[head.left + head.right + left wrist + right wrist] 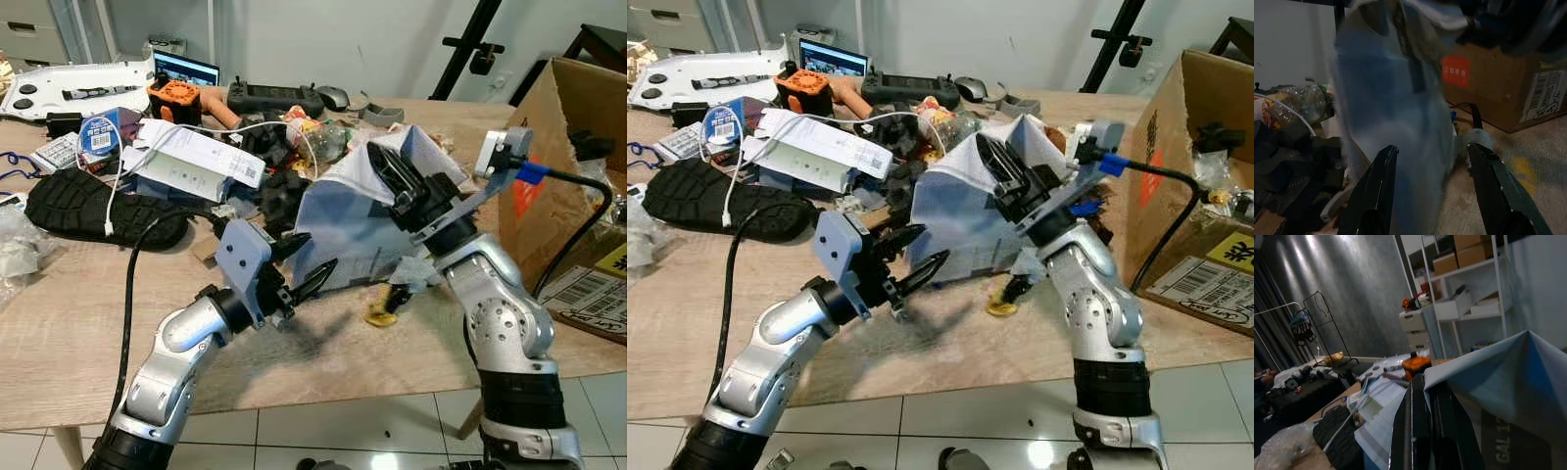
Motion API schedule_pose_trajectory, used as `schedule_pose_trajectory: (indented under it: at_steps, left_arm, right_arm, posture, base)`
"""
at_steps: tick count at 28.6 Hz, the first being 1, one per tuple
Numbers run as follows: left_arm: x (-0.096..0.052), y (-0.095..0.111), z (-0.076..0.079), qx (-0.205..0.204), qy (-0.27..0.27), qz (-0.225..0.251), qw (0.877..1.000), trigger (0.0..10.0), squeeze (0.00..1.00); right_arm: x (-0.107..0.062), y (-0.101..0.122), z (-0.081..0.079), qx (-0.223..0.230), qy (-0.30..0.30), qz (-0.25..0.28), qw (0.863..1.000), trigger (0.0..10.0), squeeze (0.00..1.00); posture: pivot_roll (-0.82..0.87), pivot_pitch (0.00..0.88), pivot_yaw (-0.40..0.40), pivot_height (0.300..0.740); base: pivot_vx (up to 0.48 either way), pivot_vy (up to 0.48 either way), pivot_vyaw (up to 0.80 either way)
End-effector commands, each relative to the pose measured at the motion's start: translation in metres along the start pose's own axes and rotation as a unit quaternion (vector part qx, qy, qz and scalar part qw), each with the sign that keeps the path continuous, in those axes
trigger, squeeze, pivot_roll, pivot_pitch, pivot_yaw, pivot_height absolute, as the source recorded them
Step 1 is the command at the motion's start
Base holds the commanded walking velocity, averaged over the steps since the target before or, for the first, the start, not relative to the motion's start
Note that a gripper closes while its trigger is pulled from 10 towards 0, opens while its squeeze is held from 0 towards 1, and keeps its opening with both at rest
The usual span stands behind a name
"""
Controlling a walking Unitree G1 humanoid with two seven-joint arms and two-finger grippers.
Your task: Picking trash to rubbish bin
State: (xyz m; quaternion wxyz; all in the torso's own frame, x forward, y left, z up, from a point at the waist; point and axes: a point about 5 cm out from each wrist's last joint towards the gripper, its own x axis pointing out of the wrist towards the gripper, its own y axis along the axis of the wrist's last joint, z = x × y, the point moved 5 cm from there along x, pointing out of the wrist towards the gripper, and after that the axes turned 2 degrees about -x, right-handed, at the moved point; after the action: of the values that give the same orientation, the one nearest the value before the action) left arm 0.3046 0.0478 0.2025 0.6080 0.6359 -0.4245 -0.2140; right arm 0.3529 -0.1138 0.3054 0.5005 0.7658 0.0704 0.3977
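Right end effector (384, 168) is clamped on the top edge of the pale blue bag (343, 230), lifted off the surface (59, 323). Left end effector (312, 264), fingers apart, sits at the bag's seven o'clock. Cardboard box (578, 147) waits at three o'clock; some things in it already, I'd say.

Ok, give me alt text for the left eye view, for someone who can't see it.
The right gripper is shut on the top edge of a crumpled pale blue bag above a cluttered wooden table, while the left gripper reaches toward the bag's lower side, open. An open cardboard box stands to the right.
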Motion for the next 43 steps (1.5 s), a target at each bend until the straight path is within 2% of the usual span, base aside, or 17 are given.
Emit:
schedule_pose_trajectory:
  at_steps: [1, 5, 7, 8, 15, 16, 19, 20, 25, 28, 29, 32, 34, 38, 39, 42, 43]
  left_arm:
    - [0.001, -0.002, 0.003, -0.005, -0.008, 0.000, 1.000, 10.0, 0.00]
    - [0.002, -0.002, 0.002, -0.005, -0.008, 0.001, 1.000, 10.0, 0.00]
    - [0.002, -0.002, 0.002, -0.004, -0.008, 0.001, 1.000, 10.0, 0.00]
    - [0.002, -0.002, 0.002, -0.004, -0.008, 0.001, 1.000, 10.0, 0.00]
    - [0.002, -0.001, 0.001, 0.000, -0.007, 0.001, 1.000, 10.0, 0.00]
    - [0.002, -0.001, 0.001, 0.000, -0.007, 0.001, 1.000, 10.0, 0.00]
    - [0.002, -0.001, 0.001, 0.001, -0.009, 0.001, 1.000, 10.0, 0.00]
    - [0.002, -0.001, 0.001, 0.001, -0.009, 0.001, 1.000, 10.0, 0.00]
    - [0.004, -0.003, 0.001, 0.000, -0.011, 0.002, 1.000, 10.0, 0.00]
    - [0.005, -0.003, 0.002, -0.001, -0.012, 0.003, 1.000, 10.0, 0.00]
    - [0.005, -0.003, 0.002, -0.001, -0.012, 0.003, 1.000, 10.0, 0.00]
    - [0.006, -0.004, 0.001, -0.001, -0.012, 0.004, 1.000, 10.0, 0.00]
    - [0.006, -0.004, 0.001, -0.001, -0.012, 0.004, 1.000, 10.0, 0.00]
    - [0.006, -0.004, 0.001, -0.001, -0.011, 0.005, 1.000, 10.0, 0.00]
    - [0.006, -0.004, 0.001, -0.001, -0.011, 0.005, 1.000, 10.0, 0.00]
    - [0.006, -0.004, 0.001, -0.001, -0.011, 0.006, 1.000, 10.0, 0.00]
    - [0.006, -0.004, 0.001, -0.002, -0.012, 0.005, 1.000, 10.0, 0.00]
  right_arm:
    - [0.003, 0.026, 0.001, -0.018, 0.002, 0.036, 0.999, 0.0, 0.00]
    - [0.007, 0.046, 0.010, -0.045, -0.010, 0.062, 0.997, 0.0, 0.00]
    - [0.009, 0.067, 0.021, -0.063, -0.029, 0.096, 0.993, 0.0, 0.00]
    - [0.009, 0.067, 0.021, -0.063, -0.029, 0.096, 0.993, 0.0, 0.00]
    - [0.003, 0.121, 0.054, -0.144, -0.085, 0.160, 0.973, 0.0, 0.00]
    - [0.003, 0.121, 0.054, -0.144, -0.085, 0.160, 0.973, 0.0, 0.00]
    - [-0.004, 0.153, 0.074, -0.199, -0.117, 0.176, 0.957, 0.0, 0.00]
    - [-0.004, 0.153, 0.074, -0.199, -0.117, 0.176, 0.957, 0.0, 0.00]
    - [-0.030, 0.210, 0.113, -0.286, -0.201, 0.187, 0.918, 0.0, 0.00]
    - [-0.055, 0.235, 0.138, -0.316, -0.267, 0.185, 0.891, 0.0, 0.00]
    - [-0.055, 0.235, 0.138, -0.316, -0.267, 0.185, 0.891, 0.0, 0.00]
    - [-0.081, 0.255, 0.155, -0.335, -0.319, 0.184, 0.867, 0.0, 0.00]
    - [-0.087, 0.261, 0.158, -0.343, -0.330, 0.183, 0.860, 0.0, 0.00]
    - [-0.106, 0.285, 0.161, -0.372, -0.360, 0.192, 0.834, 0.0, 0.00]
    - [-0.106, 0.285, 0.161, -0.372, -0.360, 0.192, 0.834, 0.0, 0.00]
    - [-0.116, 0.296, 0.161, -0.385, -0.376, 0.199, 0.819, 0.0, 0.00]
    - [-0.122, 0.302, 0.161, -0.392, -0.386, 0.202, 0.810, 0.0, 0.00]
  posture:
    - [-0.02, 0.191, -0.117, 0.740]
    - [-0.02, 0.189, -0.116, 0.740]
    - [-0.02, 0.190, -0.115, 0.740]
    - [-0.02, 0.190, -0.115, 0.740]
    - [-0.02, 0.177, -0.107, 0.740]
    - [-0.02, 0.177, -0.107, 0.740]
    - [-0.02, 0.169, -0.102, 0.740]
    - [-0.02, 0.169, -0.102, 0.740]
    - [-0.04, 0.160, -0.096, 0.740]
    - [-0.04, 0.156, -0.095, 0.740]
    - [-0.04, 0.156, -0.095, 0.740]
    - [-0.04, 0.154, -0.095, 0.740]
    - [-0.04, 0.153, -0.096, 0.740]
    - [-0.04, 0.153, -0.096, 0.740]
    - [-0.04, 0.153, -0.096, 0.740]
    - [-0.04, 0.154, -0.096, 0.740]
    - [-0.04, 0.154, -0.094, 0.740]
  base:
    - [0.000, 0.000, 0.00]
    - [0.000, 0.000, 0.00]
    - [0.000, 0.000, 0.00]
    - [0.000, 0.000, 0.00]
    - [0.000, 0.000, 0.00]
    - [0.000, 0.000, 0.00]
    - [0.000, 0.000, 0.00]
    - [0.000, 0.000, 0.00]
    - [0.000, 0.000, 0.00]
    - [0.000, 0.000, 0.00]
    - [0.000, 0.000, 0.00]
    - [0.000, 0.000, 0.00]
    - [0.000, 0.000, 0.00]
    - [0.000, 0.000, 0.00]
    - [0.000, 0.000, 0.00]
    - [0.000, 0.000, 0.00]
    - [0.000, 0.000, 0.00]
